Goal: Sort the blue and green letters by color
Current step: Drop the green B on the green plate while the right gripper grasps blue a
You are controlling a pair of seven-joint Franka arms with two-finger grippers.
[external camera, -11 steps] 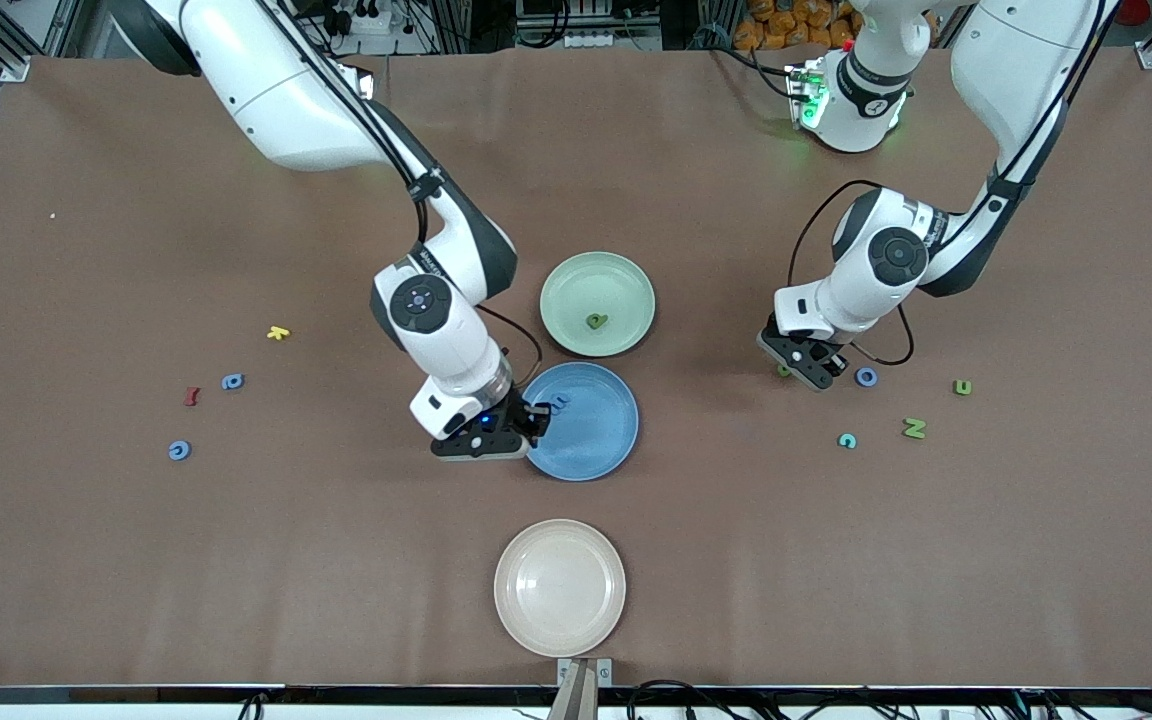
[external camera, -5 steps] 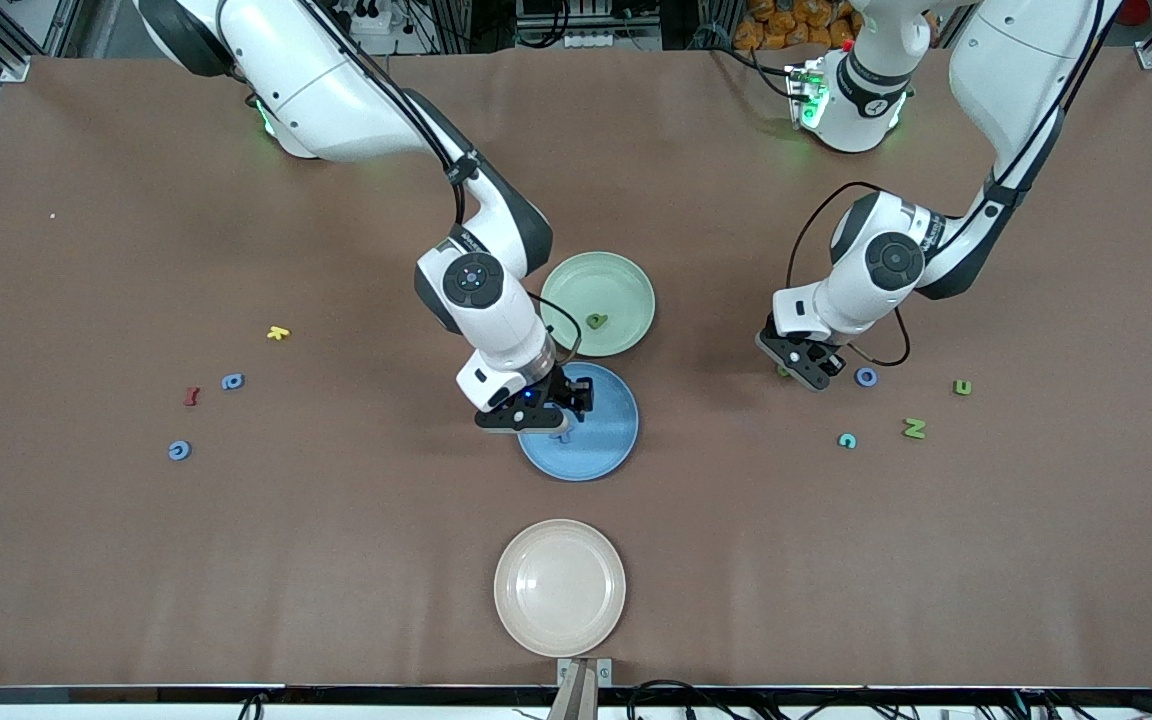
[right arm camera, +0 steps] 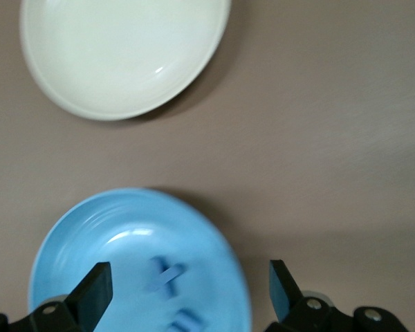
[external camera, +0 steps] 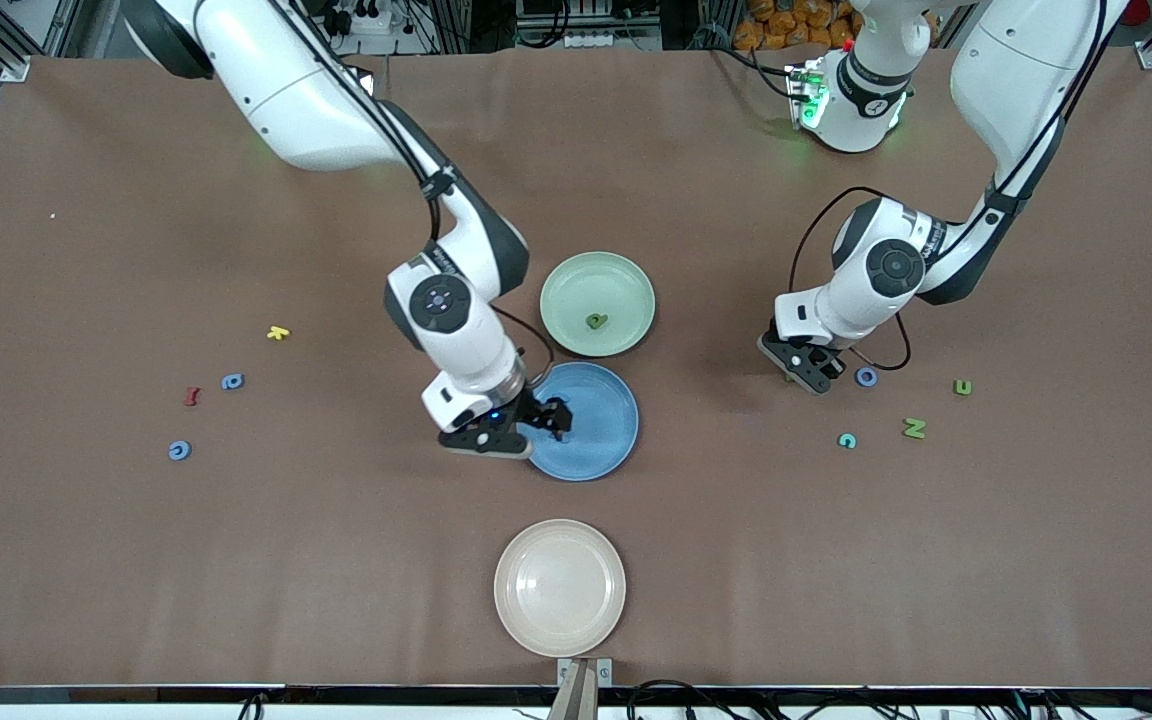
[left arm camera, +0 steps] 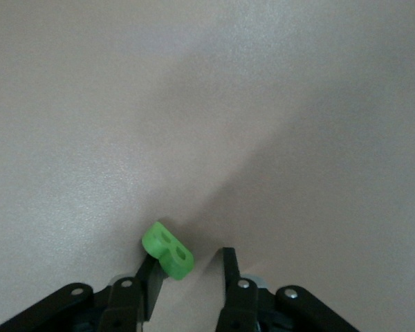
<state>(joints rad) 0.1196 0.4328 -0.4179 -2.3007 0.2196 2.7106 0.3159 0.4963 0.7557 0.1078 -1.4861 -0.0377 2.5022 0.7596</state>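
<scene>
The left gripper (left arm camera: 188,266), fingers spread, sits low on the table with a green letter (left arm camera: 167,250) against one finger; the spread right gripper (right arm camera: 188,290) hovers over the blue plate (right arm camera: 90,242)

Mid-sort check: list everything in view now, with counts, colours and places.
plates: 3; green, blue beside it nearer the camera, cream nearest the camera.
green letters: 4; one in the green plate, one at the left gripper, two at the left arm's end.
blue letters: 5; two in the blue plate, two at the right arm's end, one at the left arm's end.
teal letter: 1, left arm's end.
yellow letter: 1, right arm's end.
red letter: 1, right arm's end.
left gripper: open, low over the table.
right gripper: open, over the blue plate.
</scene>
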